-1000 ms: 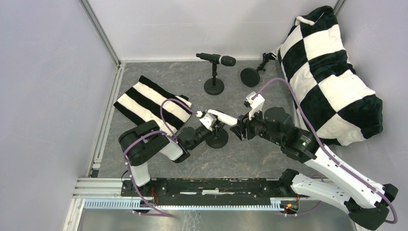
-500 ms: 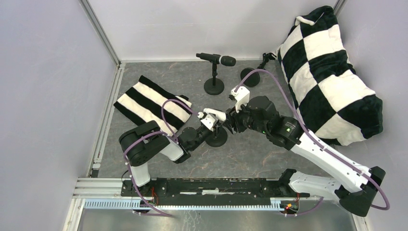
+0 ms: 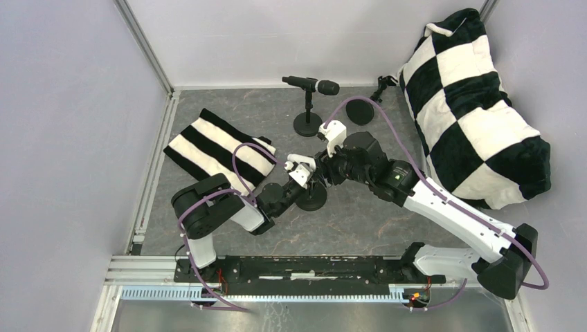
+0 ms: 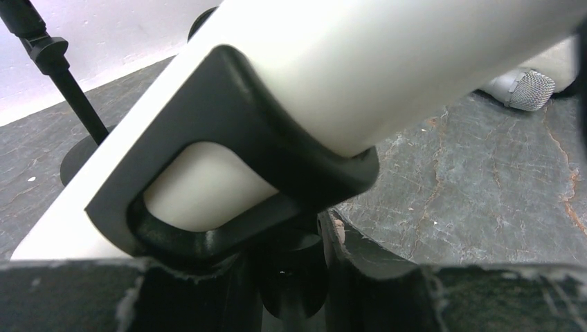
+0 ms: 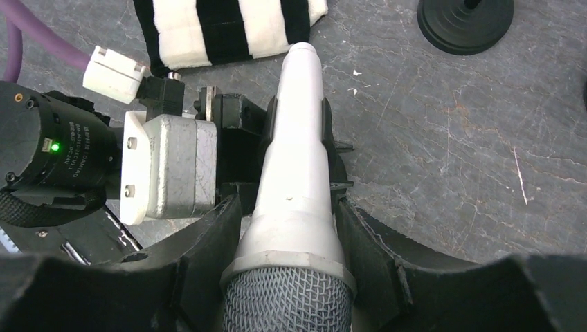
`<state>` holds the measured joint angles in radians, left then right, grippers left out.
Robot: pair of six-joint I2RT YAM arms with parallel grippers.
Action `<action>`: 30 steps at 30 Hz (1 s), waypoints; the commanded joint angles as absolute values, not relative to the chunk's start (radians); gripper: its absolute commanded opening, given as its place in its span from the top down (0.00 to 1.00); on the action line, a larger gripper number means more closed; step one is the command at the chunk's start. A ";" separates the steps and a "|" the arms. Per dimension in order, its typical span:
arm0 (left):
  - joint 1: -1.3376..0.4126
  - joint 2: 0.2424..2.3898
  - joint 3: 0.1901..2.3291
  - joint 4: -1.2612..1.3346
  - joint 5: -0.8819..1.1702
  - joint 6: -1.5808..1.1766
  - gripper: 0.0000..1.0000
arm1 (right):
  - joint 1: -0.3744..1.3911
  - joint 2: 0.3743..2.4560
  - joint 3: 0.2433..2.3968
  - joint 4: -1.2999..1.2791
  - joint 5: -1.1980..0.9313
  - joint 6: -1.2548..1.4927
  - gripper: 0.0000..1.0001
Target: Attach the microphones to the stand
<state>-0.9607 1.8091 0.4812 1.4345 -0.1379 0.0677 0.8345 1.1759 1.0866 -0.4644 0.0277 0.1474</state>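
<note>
The white microphone (image 5: 294,173) lies through the black clip (image 4: 228,152) of the near stand, whose round base (image 3: 313,197) sits on the floor. My right gripper (image 5: 291,228) is shut on the white microphone just behind its mesh head; from above, the gripper (image 3: 325,173) hides most of it. My left gripper (image 4: 291,277) is shut on the stand's stem below the clip, and it also shows from above (image 3: 304,181). The black microphone (image 3: 311,85) sits clipped on the rear stand (image 3: 308,124). A grey mesh microphone head (image 4: 529,88) lies on the floor.
A third stand with its round base (image 3: 360,111) lies at the back near a checked black-and-white cushion (image 3: 477,104). A striped black-and-white cloth (image 3: 214,149) lies to the left. Grey walls close in the left, back and right.
My right gripper has moved left with the white microphone, sliding it further into the near stand's clip. My left gripper has stayed on the stand.
</note>
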 commanded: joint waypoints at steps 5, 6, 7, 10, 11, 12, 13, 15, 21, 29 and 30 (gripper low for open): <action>-1.046 1.782 0.520 1.527 0.014 0.170 0.98 | 0.793 1.312 1.016 -0.406 0.074 0.105 1.00; -1.045 1.782 0.519 1.529 0.014 0.168 0.98 | 0.791 1.317 1.013 -0.401 0.069 0.105 1.00; -1.046 1.784 0.518 1.531 0.014 0.167 0.98 | 0.788 1.320 1.009 -0.394 0.066 0.103 1.00; -1.046 1.784 0.517 1.532 0.013 0.167 0.98 | 0.782 1.331 1.002 -0.379 0.062 0.100 1.00; -1.046 1.785 0.517 1.533 0.012 0.166 0.98 | 0.779 1.335 1.002 -0.375 0.059 0.100 1.00; -1.046 1.786 0.516 1.534 0.011 0.166 0.98 | 0.778 1.338 1.002 -0.371 0.054 0.098 1.00; -1.046 1.788 0.515 1.538 0.010 0.164 0.98 | 0.776 1.340 1.003 -0.370 0.051 0.095 1.00; -1.045 1.793 0.512 1.548 0.003 0.153 0.98 | 0.773 1.331 1.009 -0.370 0.049 0.085 0.95; -1.043 1.819 0.504 1.585 -0.076 0.107 0.98 | 0.771 1.193 1.035 -0.363 0.058 0.064 0.42; -1.029 1.808 0.502 1.550 -0.212 0.053 0.98 | 0.771 0.885 1.039 -0.404 0.058 0.034 0.25; -1.026 1.809 0.502 1.548 -0.226 0.049 0.98 | 0.772 0.826 1.017 -0.383 0.060 0.035 0.25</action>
<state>-1.0325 1.8210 0.4839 1.4738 -0.1638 0.0700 0.7807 1.0164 1.0454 -0.4355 0.0113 0.0677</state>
